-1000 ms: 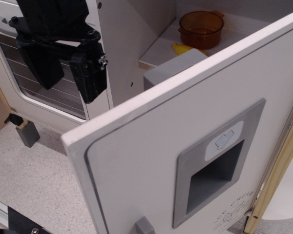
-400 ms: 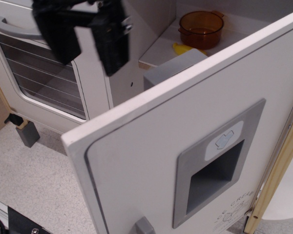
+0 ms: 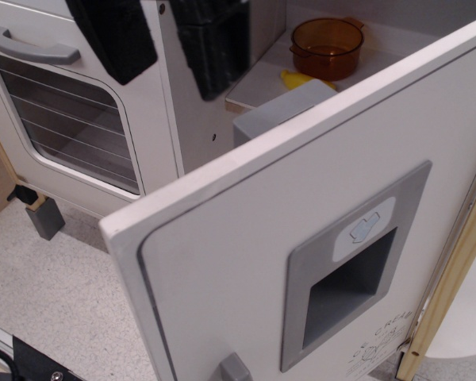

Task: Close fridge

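Black two-fingered gripper point(image 3: 174, 44) hangs at top, fingers spread apart, holding nothing.
We see the white toy fridge's door point(image 3: 317, 238) swung wide open at near right; an amber translucent pot point(image 3: 327, 46) sits on its far shelf, the white wire-windowed oven door point(image 3: 63, 119) left.

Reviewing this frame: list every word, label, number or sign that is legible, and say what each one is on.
"ICE CREAM" (partly cut off, faint grey print): bottom corner of the fridge door, below the dispenser panel.
Arrow-shaped raised symbol, no letters: on the dispenser panel's light tab.
Small print under "ICE CREAM": too small to read.
Nothing readable on the oven door or the orange pot.
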Robot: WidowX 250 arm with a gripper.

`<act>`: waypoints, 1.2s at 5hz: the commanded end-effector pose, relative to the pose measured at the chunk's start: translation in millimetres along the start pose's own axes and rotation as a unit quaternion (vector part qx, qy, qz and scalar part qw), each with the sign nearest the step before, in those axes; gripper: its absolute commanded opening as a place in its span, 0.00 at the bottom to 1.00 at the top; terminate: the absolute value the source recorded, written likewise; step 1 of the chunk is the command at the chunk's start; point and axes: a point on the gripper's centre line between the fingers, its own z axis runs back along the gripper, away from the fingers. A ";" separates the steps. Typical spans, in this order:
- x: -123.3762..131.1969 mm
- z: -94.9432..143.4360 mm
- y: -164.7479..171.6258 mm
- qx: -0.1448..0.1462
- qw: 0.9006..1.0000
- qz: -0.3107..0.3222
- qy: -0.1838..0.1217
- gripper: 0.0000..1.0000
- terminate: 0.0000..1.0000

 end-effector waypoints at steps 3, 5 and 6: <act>-20.2 -20.2 -23.5 0.090 0.994 -0.058 -0.035 1.00 0.00; 2.1 1.4 -0.3 0.095 0.995 -0.018 -0.037 1.00 0.00; 11.0 9.3 13.3 0.103 0.994 0.013 -0.046 1.00 0.00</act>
